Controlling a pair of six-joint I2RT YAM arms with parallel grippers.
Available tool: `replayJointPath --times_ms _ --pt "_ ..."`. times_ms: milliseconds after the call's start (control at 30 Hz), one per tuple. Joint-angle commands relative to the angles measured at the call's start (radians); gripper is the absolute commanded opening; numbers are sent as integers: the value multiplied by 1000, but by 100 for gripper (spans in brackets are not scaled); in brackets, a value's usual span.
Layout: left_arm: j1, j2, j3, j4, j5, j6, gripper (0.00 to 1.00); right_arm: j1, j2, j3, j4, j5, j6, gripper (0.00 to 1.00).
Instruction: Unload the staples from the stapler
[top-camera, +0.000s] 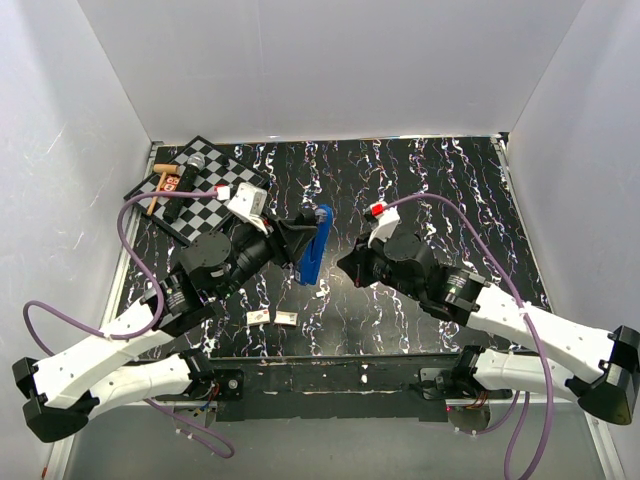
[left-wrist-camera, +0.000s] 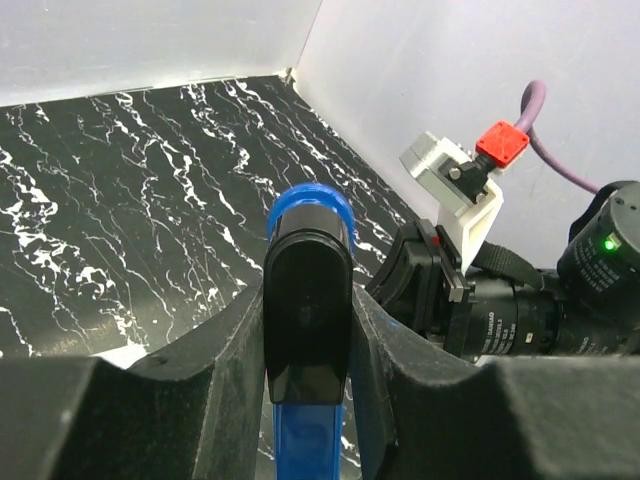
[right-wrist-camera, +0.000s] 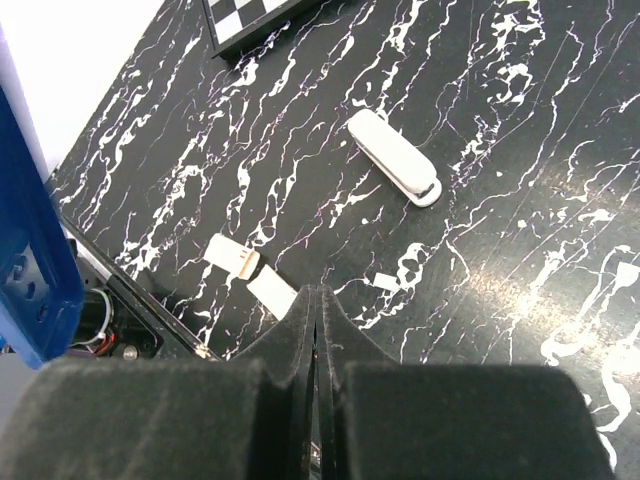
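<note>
**A:** What lies nearest the arm bases?

**B:** Two tan-white blocks (top-camera: 258, 318) on the worktop (top-camera: 450, 190), nearer than the blue arm (top-camera: 312, 248) and a little to its left.

**A:** And the stapler (left-wrist-camera: 305, 300)?

**B:** It is in one piece. The blue arm, with its dark parts, is clamped between the fingers of the left pincer (left-wrist-camera: 308, 335). A separate white object (right-wrist-camera: 395, 170) lies flat on the worktop, not touching the blue arm.

**A:** The right pincer (right-wrist-camera: 318, 320)?

**B:** Just right of the blue arm and apart from it. Its fingers are pressed together with nothing between them.

**A:** Farthest off?

**B:** A chessboard (top-camera: 205, 195), beyond the blue arm and to its left.
</note>
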Motion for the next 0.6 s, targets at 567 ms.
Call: replayJointPath --times_ms 567 --pt "0 -87 -24 104 344 107 0 3 -143 270 -379 -230 -339 1"
